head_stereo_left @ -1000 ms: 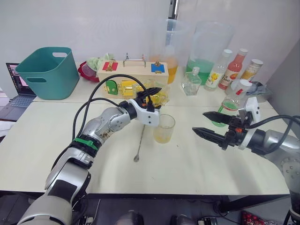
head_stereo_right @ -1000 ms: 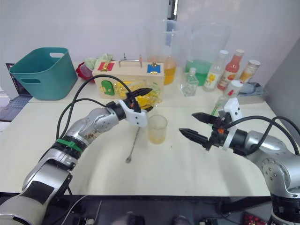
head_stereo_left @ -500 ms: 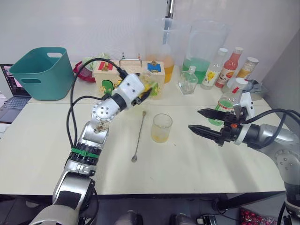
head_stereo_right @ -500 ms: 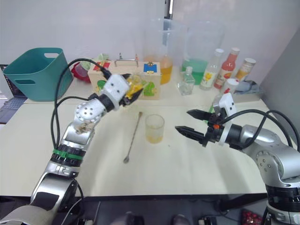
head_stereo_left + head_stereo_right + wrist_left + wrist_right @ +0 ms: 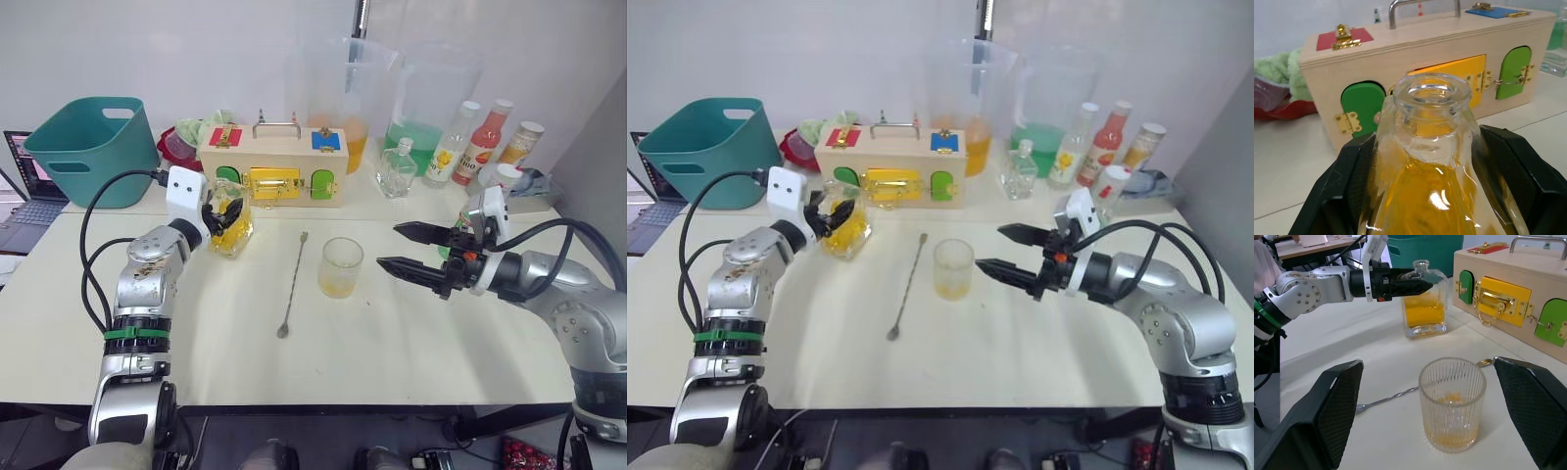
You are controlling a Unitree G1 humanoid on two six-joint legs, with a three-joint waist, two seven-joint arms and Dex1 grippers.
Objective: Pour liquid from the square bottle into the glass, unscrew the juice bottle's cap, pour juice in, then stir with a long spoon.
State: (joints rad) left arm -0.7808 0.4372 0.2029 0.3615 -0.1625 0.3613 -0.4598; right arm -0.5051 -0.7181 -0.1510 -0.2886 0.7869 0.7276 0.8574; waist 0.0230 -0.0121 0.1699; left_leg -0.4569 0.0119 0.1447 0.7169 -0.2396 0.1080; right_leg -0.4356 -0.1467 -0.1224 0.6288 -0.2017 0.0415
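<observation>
- The glass (image 5: 340, 267) stands upright on the white table (image 5: 392, 343), with a shallow layer of yellow liquid at its bottom; every place below is given from this glass.
- The square bottle (image 5: 230, 225) stands upright on the table well to the robot's left of the glass and a little farther back, its neck open with no stopper on it, yellow liquid filling its lower part.
- The left gripper (image 5: 221, 212) is clamped on the square bottle, 1 black finger on each side of its upper body, as the left wrist view shows.
- The right gripper (image 5: 404, 247) hovers just to the robot's right of the glass, its 2 fingers spread wide apart with nothing between them, tips pointing at the glass.
- The long spoon (image 5: 292, 285) lies flat on the table just to the left of the glass, between it and the square bottle, its bowl at the near end.
- The juice bottle (image 5: 479, 210) stands to the right of the glass, behind the right gripper and partly hidden by it, with the juice bottle's cap (image 5: 508, 176) on it.
- A wooden latch box (image 5: 275, 164) sits behind the glass, toward the left.
- A teal tub (image 5: 90, 149) stands far left of the glass at the back.
- 2 clear pitchers (image 5: 431, 98) rise behind the glass, 1 with orange liquid and 1 with green.
</observation>
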